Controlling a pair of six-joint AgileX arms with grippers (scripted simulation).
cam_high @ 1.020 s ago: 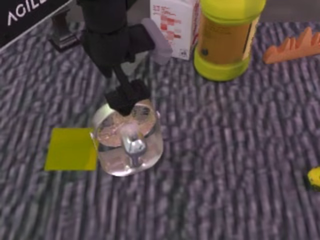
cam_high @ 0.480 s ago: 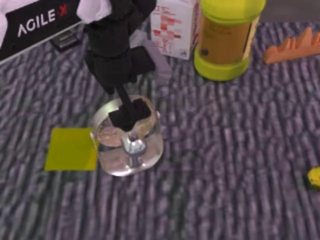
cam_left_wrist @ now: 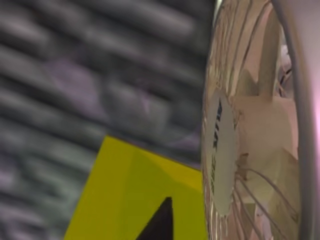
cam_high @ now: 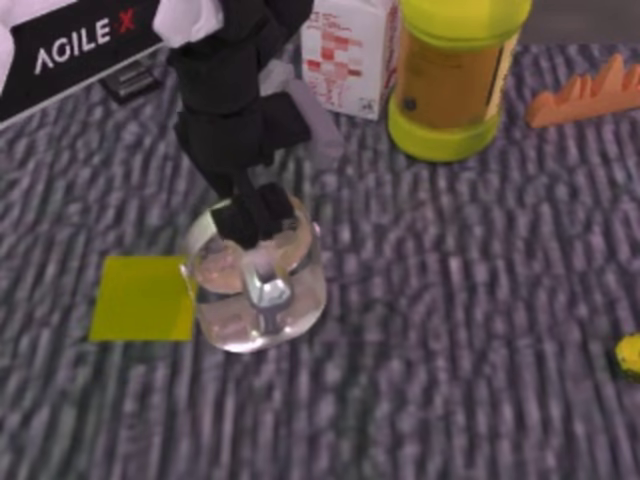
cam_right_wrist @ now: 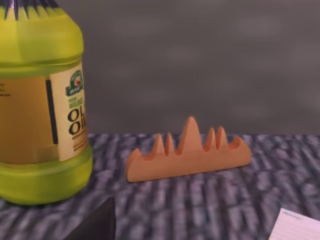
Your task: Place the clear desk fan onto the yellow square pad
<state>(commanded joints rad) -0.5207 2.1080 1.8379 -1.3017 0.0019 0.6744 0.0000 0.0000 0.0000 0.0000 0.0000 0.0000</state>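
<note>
Behind the left end effector (cam_high: 257, 215), the clear desk fan (cam_high: 258, 290) partly hides.

- I see a table (cam_high: 450, 330) covered in grey-purple ribbed cloth.
- The yellow square pad (cam_high: 142, 298) lies flat towards the left side.
- The clear desk fan (cam_high: 256, 285) stands just beside the pad's right edge.
- A big yellow bottle (cam_high: 455, 75) and a white carton (cam_high: 350, 50) stand at the far edge.
- An orange spiked block (cam_high: 585, 95) lies far right.
- A small yellow lump (cam_high: 629, 355) sits at the right edge.
</note>
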